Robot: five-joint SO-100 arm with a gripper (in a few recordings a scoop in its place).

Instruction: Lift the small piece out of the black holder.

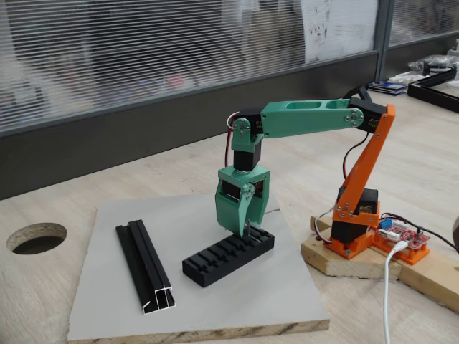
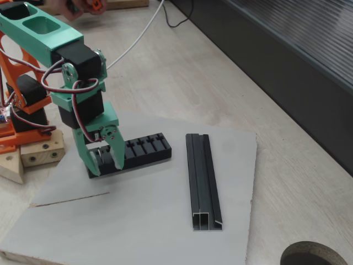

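Green gripper down on the slotted black holder.

Nearest, a long black channel rail (image 1: 145, 266) lies on the smooth grey board (image 1: 237, 301). Beyond it, the blocky black holder (image 1: 215, 261) sits under the gripper (image 2: 106, 163); its pointed plastic fingers straddle the holder's end, slightly parted. The small piece is a thin silver pin standing in the holder between the fingers.

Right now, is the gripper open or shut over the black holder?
Open. In a fixed view the gripper has its two fingers spread apart, straddling the end of the black holder. Whether they touch it, I cannot tell.
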